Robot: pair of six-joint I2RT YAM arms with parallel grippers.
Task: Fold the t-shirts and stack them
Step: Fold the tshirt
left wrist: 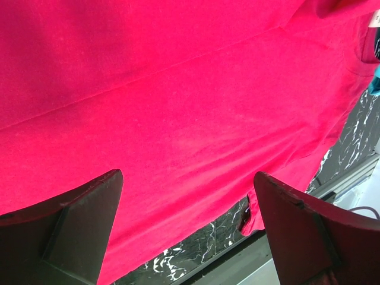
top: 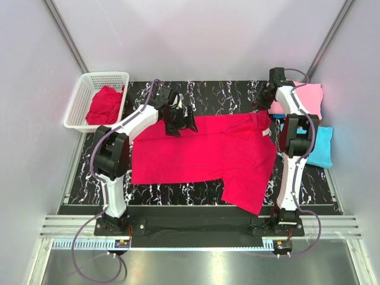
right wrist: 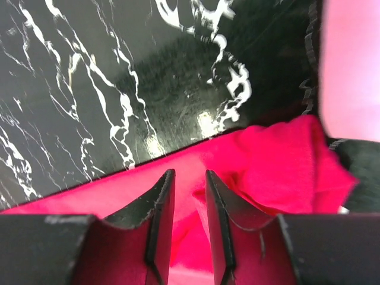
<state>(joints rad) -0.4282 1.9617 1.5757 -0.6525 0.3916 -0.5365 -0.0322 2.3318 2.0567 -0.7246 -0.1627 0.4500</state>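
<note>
The red shirt (top: 202,155) lies flat on the table (top: 225,94), its long axis running left to right across both our arms. Our left gripper (top: 183,126) hangs spread wide over its far left edge. Our right gripper (right wrist: 189,175) sits at the far right corner, jaws narrowly parted; we cannot tell whether they catch cloth. Each arm is nearest its own far corner.

Your left arm (top: 136,123) and right arm (top: 290,178) are white tubes with fat black joints. A thin purple cable (top: 73,249) loops from each black base (top: 113,224). Your fingers (left wrist: 71,225) are dark, scuffed wedges.
</note>
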